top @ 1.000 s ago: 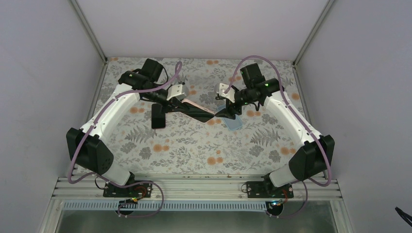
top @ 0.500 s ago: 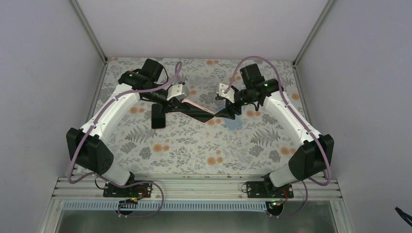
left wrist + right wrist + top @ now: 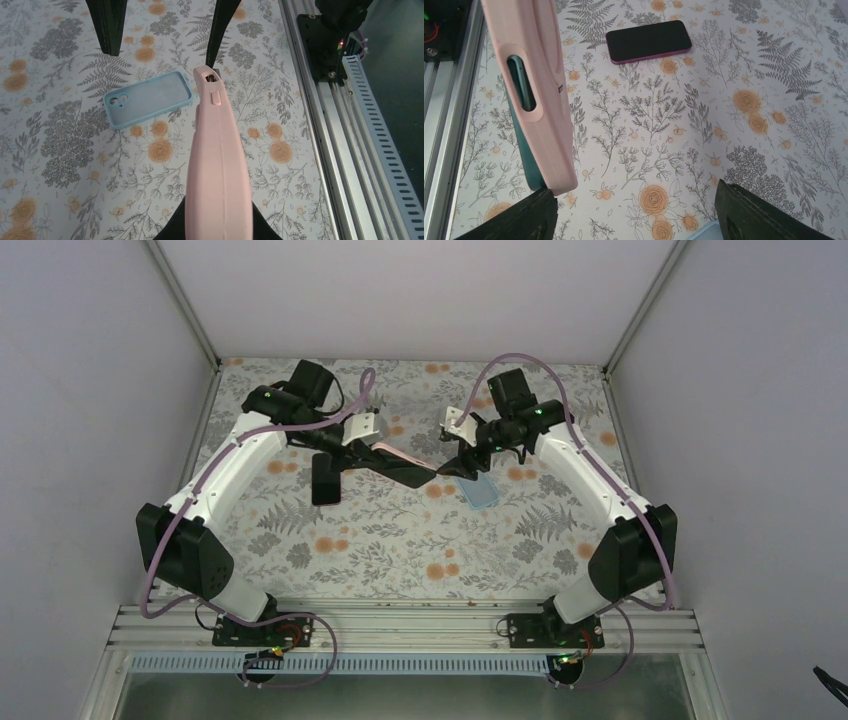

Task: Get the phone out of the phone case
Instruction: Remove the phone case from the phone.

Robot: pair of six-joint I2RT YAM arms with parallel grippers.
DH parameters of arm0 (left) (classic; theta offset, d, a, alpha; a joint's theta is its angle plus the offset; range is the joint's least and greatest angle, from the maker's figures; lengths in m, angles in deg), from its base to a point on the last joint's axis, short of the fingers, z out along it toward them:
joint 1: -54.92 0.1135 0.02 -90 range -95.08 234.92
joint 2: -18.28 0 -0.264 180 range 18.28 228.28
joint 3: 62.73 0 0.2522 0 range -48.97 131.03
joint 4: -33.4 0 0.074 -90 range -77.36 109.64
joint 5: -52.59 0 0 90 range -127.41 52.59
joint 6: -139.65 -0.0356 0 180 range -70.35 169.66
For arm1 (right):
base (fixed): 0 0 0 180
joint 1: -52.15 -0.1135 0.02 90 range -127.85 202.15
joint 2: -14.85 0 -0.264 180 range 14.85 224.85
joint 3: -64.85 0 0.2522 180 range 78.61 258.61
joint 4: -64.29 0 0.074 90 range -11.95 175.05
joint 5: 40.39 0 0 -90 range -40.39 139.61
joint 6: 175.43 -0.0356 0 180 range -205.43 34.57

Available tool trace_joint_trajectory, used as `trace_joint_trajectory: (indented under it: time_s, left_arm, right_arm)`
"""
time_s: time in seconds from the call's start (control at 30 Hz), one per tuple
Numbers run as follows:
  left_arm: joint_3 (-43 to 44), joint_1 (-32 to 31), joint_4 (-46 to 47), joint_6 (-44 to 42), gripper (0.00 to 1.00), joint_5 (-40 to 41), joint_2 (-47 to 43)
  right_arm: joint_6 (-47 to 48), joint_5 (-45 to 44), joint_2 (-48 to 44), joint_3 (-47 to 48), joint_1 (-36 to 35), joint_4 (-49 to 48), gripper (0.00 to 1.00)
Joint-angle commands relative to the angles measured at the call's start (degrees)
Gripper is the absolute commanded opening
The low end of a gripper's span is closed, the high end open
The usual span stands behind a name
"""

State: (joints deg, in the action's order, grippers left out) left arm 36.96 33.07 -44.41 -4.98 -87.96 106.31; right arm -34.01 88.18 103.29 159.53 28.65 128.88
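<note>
My left gripper (image 3: 383, 462) is shut on a pink phone case (image 3: 402, 456) and holds it edge-up above the table. In the left wrist view the case (image 3: 217, 160) runs away from the fingers (image 3: 265, 231) clamped on its near end. A teal phone (image 3: 529, 165) sits inside the case (image 3: 531, 90); its edge shows in the right wrist view. My right gripper (image 3: 455, 468) is open, its jaws wide apart (image 3: 636, 220). Its left finger (image 3: 509, 220) is just below the case's far corner; I cannot tell whether they touch.
An empty light blue case (image 3: 482, 492) lies on the floral table under the right gripper, also in the left wrist view (image 3: 148, 98). A black phone (image 3: 325, 480) lies flat left of centre, also in the right wrist view (image 3: 649, 40). A metal rail (image 3: 320, 115) edges the table.
The right arm has shifted a little to the left, bringing its open gripper closer to the end of the pink case. The left arm and the case have stayed in place.
</note>
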Motion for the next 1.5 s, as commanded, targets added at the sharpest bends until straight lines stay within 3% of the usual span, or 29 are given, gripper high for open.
trace_joint_trajectory:
  time_s: [0.0, 0.13, 0.37, 0.7, 0.93, 1.13, 1.33, 1.4, 1.43, 1.47]
  left_arm:
    - [1.1, -0.5, -0.3, -1.3, 0.02, -8.3, -1.2]
    - [2.2, -0.6, -1.7, -2.1, 0.02, -11.1, -0.7]
    - [3.2, -1.1, -2.7, -2.6, 0.02, -13.3, 0.1]
    - [4.1, -1.2, -1.3, -1.6, 0.02, -13.6, 0.1]
    - [3.5, -1.2, 0.4, -0.4, 0.02, -13.0, -0.6]
    - [-1.0, -1.1, 9.9, 5.2, 0.02, -4.2, -2.4]
    - [-4.7, -1.2, 22.5, 11.9, 0.02, 4.1, -4.2]
    - [-4.8, -1.6, 25.0, 14.0, 0.02, 7.1, -4.4]
    - [-4.7, -1.6, 26.1, 15.0, 0.02, 8.9, -4.4]
    - [-4.5, -1.6, 26.5, 15.6, 0.02, 10.4, -4.5]
  right_arm:
    - [-3.4, -3.7, 1.6, 1.8, 0.5, -6.7, 0.81]
    - [-6.5, -8.2, 2.5, 2.7, 0.4, -11.3, 0.79]
    - [-8.1, -7.8, 6.3, 8.8, -2.9, -10.1, 0.8]
    - [-4.2, 2.8, 15.3, 16.5, -12.6, 1.0, 0.81]
    - [-2.3, 14.8, 18.2, 21.5, -13.4, 6.4, 0.81]
    - [7.8, 30.2, 22.1, 30.0, -13.5, 22.6, 0.79]
    - [6.5, 33.6, 20.9, 27.7, -18.7, 22.7, 0.77]
    - [5.2, 34.5, 20.7, 26.9, -20.2, 21.3, 0.69]
    - [4.8, 34.5, 20.7, 26.7, -20.7, 21.0, 0.57]
    - [4.2, 33.8, 20.8, 26.8, -21.1, 20.3, 0.35]
